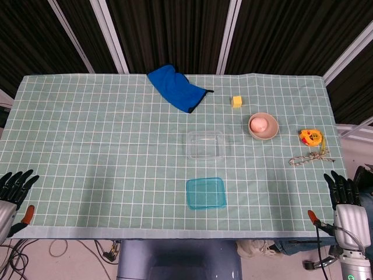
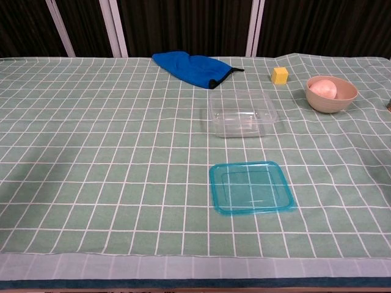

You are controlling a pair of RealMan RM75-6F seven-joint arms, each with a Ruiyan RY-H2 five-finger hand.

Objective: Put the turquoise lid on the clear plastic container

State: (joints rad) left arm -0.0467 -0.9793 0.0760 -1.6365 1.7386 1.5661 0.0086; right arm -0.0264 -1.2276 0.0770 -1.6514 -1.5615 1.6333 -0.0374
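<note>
- Left hand (image 1: pixel 14 185) — at the bottom-left corner of the head view, dark fingers spread apart and pointing up the frame, nothing between them.
- Left wrist: a pale cuff below the fingers, largely cut off by the frame edge.
- Right hand (image 1: pixel 344 191) — at the bottom-right corner of the head view, dark fingers extended and slightly fanned, holding nothing.
- Right wrist: a grey-white cylinder running down from the hand; a thin cable seems to loop beside it.
- Neither hand shows in the chest view.
</note>
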